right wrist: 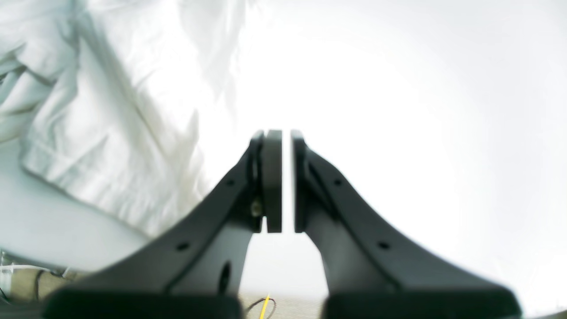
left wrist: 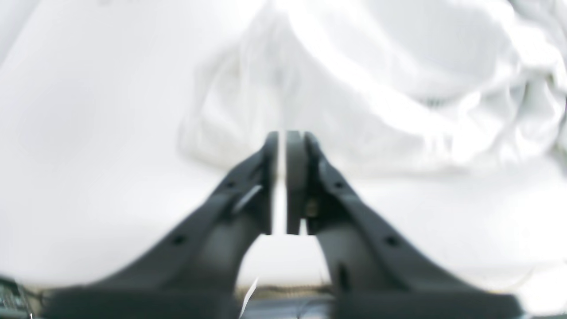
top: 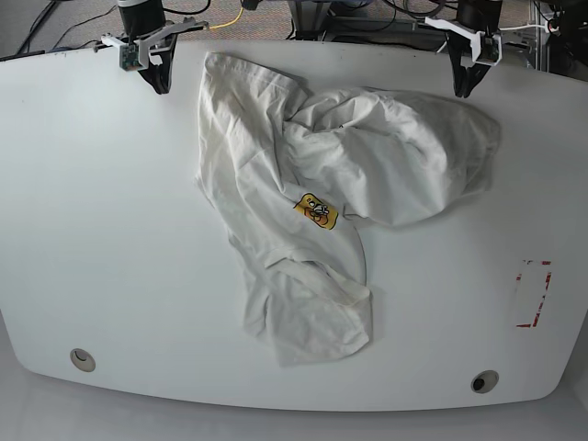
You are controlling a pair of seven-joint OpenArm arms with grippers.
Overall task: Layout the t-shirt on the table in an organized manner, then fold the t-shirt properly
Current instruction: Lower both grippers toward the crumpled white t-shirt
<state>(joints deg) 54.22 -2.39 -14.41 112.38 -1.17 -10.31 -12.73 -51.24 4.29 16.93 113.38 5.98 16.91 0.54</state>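
t-shirt (top: pixel 322 175) crumpled on table (top: pixel 110 230)

Both grippers are matte black: the left gripper (left wrist: pixel 282 181) and right gripper (right wrist: pixel 286 180) each have two curved, tapering arms with small round screw holes and flat grey pads; white brackets sit above them.

The t-shirt (top: pixel 312 211) lies crumpled mid-tabletop (top: pixel 101 230) — one part trailing toward six o'clock, the patch (top: pixel 316 210) near centre. A rectangle mark (top: pixel 533 294) sits at four o'clock — holes (top: pixel 82 359) at seven and five.
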